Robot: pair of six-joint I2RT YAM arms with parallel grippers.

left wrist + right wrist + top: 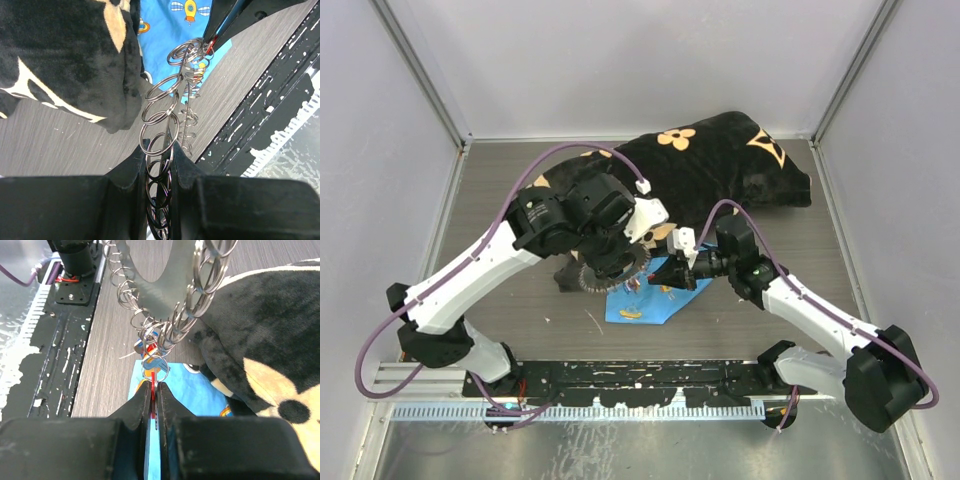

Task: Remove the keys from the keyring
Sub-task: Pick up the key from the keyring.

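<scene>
My left gripper (623, 262) (160, 148) is shut on the keyring (159, 112), a large flat metal loop with many small silver rings threaded along its edge. It holds the loop above the table. The loop (175, 325) hangs in front of my right gripper (672, 277) (153, 386). That gripper is shut on a red-headed key (152, 381) at the loop's low end. A cluster of keys (149, 347) with blue and orange-yellow heads hangs on the ring just beyond the red one. In the top view the keyring (595, 283) shows as a dark loop under the left gripper.
A blue patterned cloth (642, 305) lies on the table under both grippers. A black plush blanket with tan motifs (720, 160) lies behind and beside them. A black perforated rail (640, 380) runs along the near edge.
</scene>
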